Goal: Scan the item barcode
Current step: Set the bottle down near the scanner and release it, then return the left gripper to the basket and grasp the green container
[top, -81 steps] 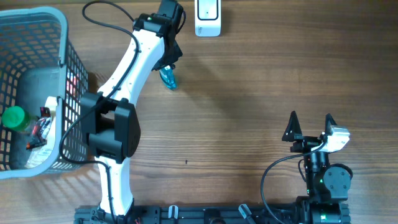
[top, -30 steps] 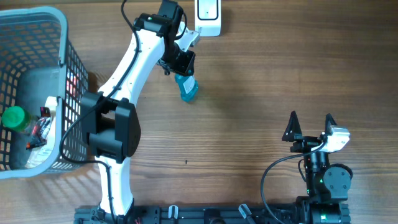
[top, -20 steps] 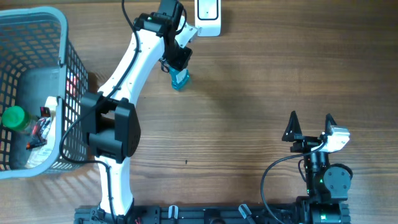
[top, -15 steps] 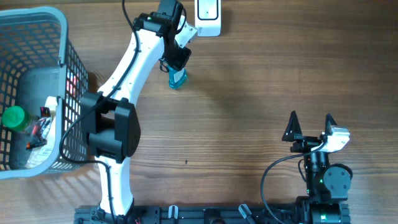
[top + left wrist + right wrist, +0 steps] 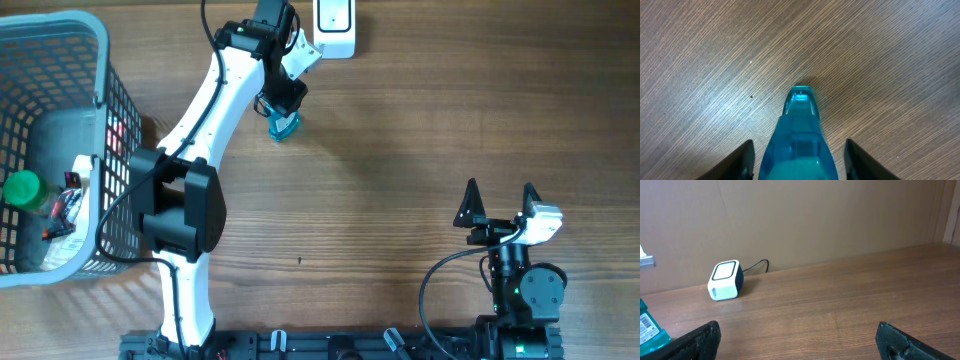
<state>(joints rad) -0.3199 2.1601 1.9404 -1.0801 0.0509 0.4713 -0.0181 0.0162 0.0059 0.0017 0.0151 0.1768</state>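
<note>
our left wrist camera is showing the translucent teal bottle point(image 5: 799, 125) on the grained wooden table point(image 5: 880, 60), with our left gripper point(image 5: 799, 150) straddling it, released, gaps either side. overhead is placing it slightly left of centre, just nearer than the rounded white scanner point(image 5: 335, 25). the right wrist alone is catching its white label. our right gripper point(image 5: 497, 200) is gaping, empty, near right.

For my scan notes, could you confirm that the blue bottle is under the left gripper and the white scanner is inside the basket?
Not quite: the white scanner stands on the table by its far edge, not inside the basket, as the overhead view shows. The blue bottle is under the left gripper.
</note>
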